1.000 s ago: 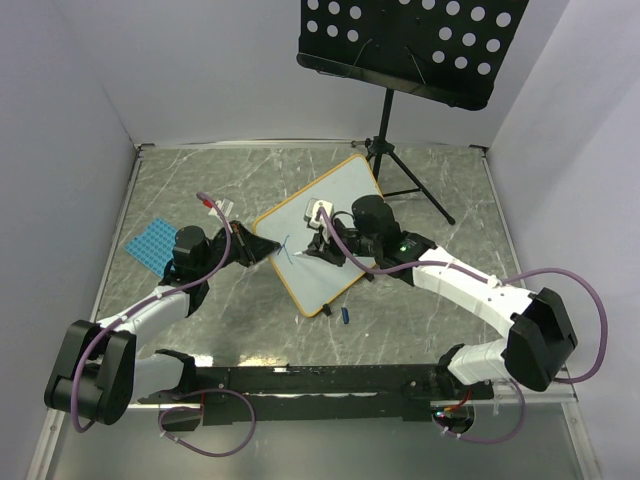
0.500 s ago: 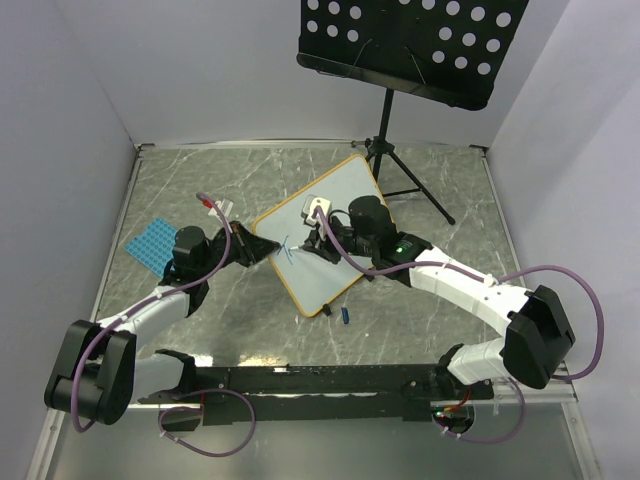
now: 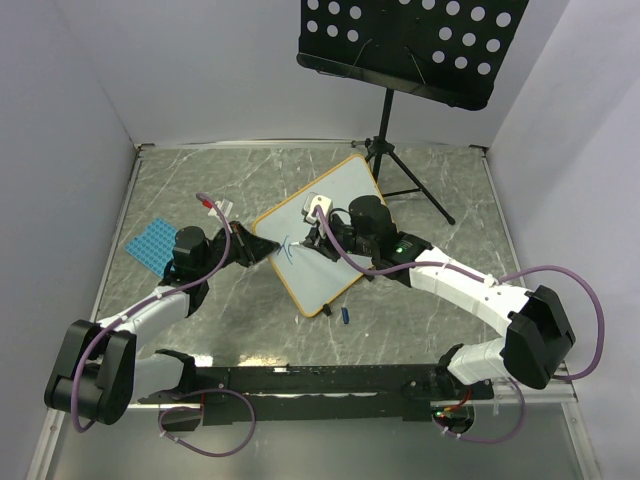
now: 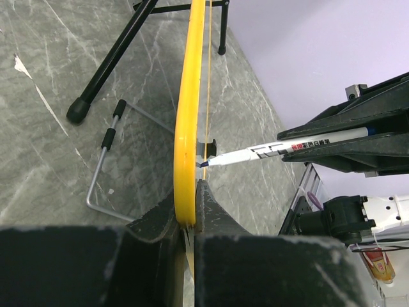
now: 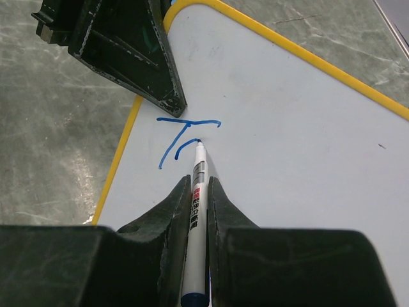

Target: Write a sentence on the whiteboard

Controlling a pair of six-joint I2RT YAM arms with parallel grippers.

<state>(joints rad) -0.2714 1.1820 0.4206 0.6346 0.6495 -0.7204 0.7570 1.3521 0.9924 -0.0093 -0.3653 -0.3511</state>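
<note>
The whiteboard (image 3: 335, 225), white with a yellow frame, lies tilted at the table's middle; it also shows in the right wrist view (image 5: 300, 128) and edge-on in the left wrist view (image 4: 188, 109). My left gripper (image 3: 262, 249) is shut on its left frame edge (image 4: 186, 204). My right gripper (image 3: 318, 240) is shut on a white marker (image 5: 195, 211) with a blue tip. The tip touches the board. The sentence (image 5: 185, 137) is only a blue "T" and a short curved stroke beside it.
A black perforated music stand (image 3: 410, 45) on a tripod stands at the back. A blue pad (image 3: 152, 243) lies at the left. A small blue marker cap (image 3: 345, 315) lies near the board's front edge. A wire foot (image 4: 105, 160) lies under the board.
My right gripper has shifted slightly left along the board with the marker, and a new short blue stroke has appeared beside the "T". The left arm has not moved.
</note>
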